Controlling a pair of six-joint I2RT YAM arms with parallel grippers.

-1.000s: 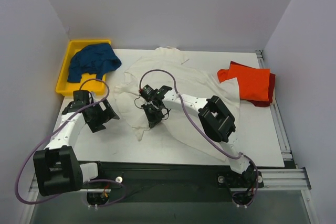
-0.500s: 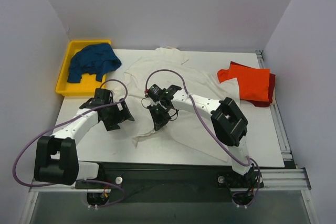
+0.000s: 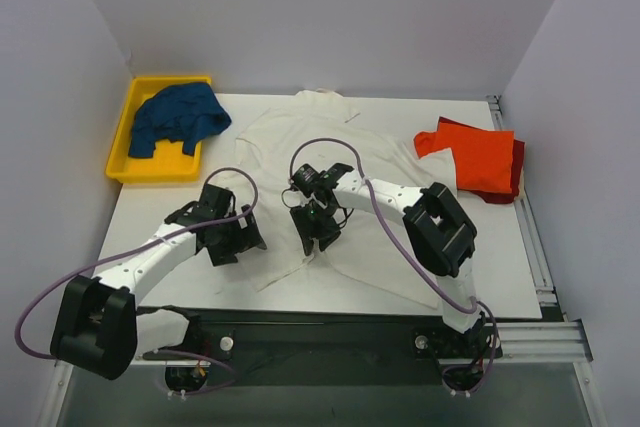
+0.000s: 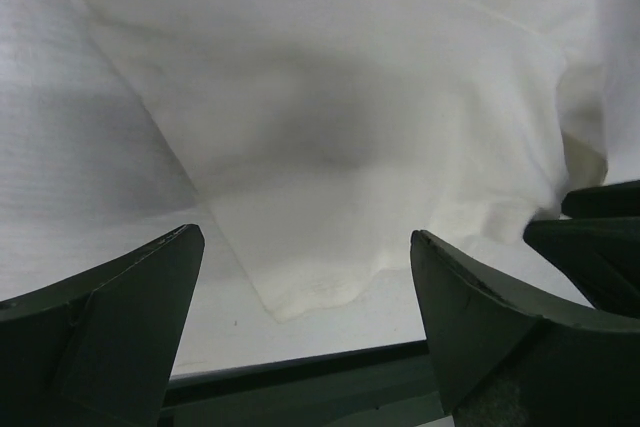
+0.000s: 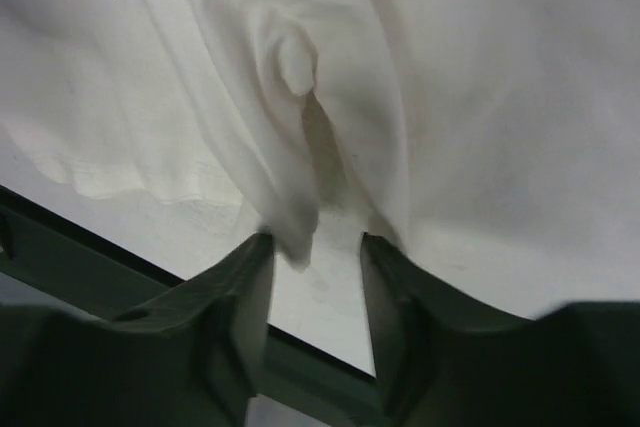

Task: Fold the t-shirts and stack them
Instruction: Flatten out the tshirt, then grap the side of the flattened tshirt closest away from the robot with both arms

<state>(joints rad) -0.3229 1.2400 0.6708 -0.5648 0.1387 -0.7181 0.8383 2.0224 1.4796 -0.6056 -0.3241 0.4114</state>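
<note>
**Fold-and-stack progress check: barely past the start on the big shirt**

The off-white t-shirt (image 3: 300, 132) is lying spread across the middle of the surface (image 3: 490, 257), rumpled and only loosely flattened, with no clean fold showing in it yet. Both arms are working at its near-left part.

The right fingers (image 3: 318, 235) are sitting low on the cloth with a narrow gap between them. In the right wrist view a pinched-up ridge of fabric is running down to the mouth of that gap, but bare surface is showing between the tips, so they're looking parted rather than clamped on anything.

The left fingers (image 3: 240, 239) are hanging spread about as wide as they go, holding nothing. The left wrist view is showing the shirt's near corner lying flat below and between them, just short of the surface's front edge.

What's looking done: the orange-red t-shirt (image 3: 480, 157) is lying folded at the right side on top of the dark red t-shirt (image 3: 517, 169), which is peeking out along the right edge. That's looking like the stack getting going.

What's looking left: the off-white one is needing its whole fold and then a trip to that pile. The dark blue t-shirt (image 3: 178, 115) is sitting bunched up in the yellow bin (image 3: 122, 165) at the far left, unfolded. So roughly half the job is waiting, going by how things are lying.
</note>
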